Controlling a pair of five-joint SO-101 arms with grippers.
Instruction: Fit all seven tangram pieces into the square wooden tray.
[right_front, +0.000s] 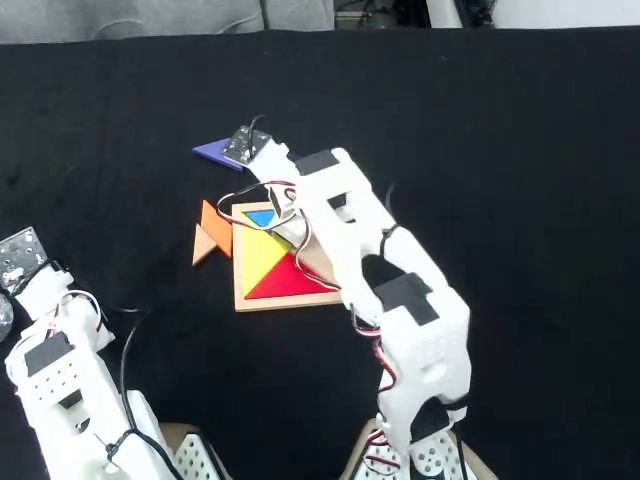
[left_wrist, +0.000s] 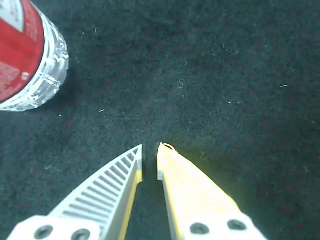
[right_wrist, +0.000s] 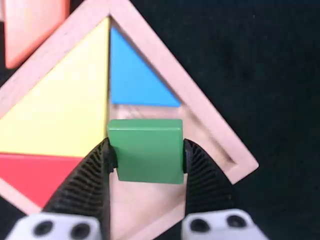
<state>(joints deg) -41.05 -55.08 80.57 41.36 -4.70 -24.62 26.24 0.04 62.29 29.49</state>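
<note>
My right claw (right_wrist: 146, 155) is closed on the green square (right_wrist: 145, 142) by two opposite edges; I read the bare wooden tray (right_wrist: 210, 120) pocket as straight beneath it, blue triangle (right_wrist: 132, 75) just ahead of the tips, yellow triangle (right_wrist: 65, 115) alongside, edges squared; left claw (left_wrist: 150, 147) pinched together, empty, well off.

Black cloth covers the counter (right_front: 520, 150), matte, flecked with pale lint. Grey fabric (right_front: 130, 18) lies bunched behind the far edge. Next to it is dark clutter (right_front: 400, 12), too dim to identify. A white surface (right_front: 570, 12) shows at the far corner. A clear bottle (left_wrist: 25, 55) with a red label stands on the cloth. Light is even, with soft shadows.
</note>
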